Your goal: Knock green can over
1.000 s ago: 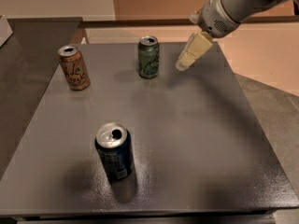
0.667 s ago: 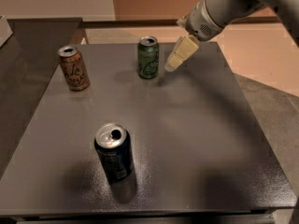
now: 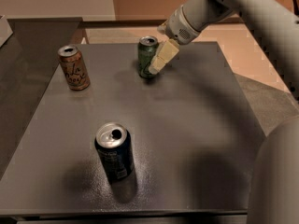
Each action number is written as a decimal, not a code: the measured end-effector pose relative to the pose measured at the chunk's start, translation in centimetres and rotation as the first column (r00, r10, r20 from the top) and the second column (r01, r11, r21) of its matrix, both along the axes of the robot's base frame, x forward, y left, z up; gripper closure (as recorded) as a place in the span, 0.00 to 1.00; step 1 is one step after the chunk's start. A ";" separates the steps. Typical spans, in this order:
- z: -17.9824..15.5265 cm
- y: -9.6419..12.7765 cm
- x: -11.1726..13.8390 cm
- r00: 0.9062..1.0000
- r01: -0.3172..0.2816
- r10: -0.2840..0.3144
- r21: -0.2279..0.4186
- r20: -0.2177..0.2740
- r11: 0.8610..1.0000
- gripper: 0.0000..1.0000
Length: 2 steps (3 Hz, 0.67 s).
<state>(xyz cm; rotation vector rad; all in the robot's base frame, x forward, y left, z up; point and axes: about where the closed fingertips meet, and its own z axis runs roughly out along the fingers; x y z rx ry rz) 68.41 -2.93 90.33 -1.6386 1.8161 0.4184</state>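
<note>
has the gripper (image 3: 154, 67) up against the right side of the upright green can (image 3: 145, 55), jaws open, holding nothing. shows an orange can (image 3: 74, 69) far left, a blue can (image 3: 115, 154) near front.

The orange can (image 3: 74, 69) bears cursive lettering I cannot read; nothing else is legible. The gripper (image 3: 159, 62) is just beside the green can (image 3: 145, 52).

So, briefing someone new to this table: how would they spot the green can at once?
On the dark grey tabletop, look near the middle of the far edge, where the robot's pale gripper sits at a can's side. That green aluminium can is the only green one: the orange can stands far left, the dark blue can nearest the camera.
</note>
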 end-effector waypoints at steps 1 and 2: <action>-0.5 2.0 0.3 0.999 -0.045 0.045 0.009 -0.024 0.999 0.18; -0.8 2.9 0.3 0.997 -0.067 0.068 0.022 -0.041 0.998 0.41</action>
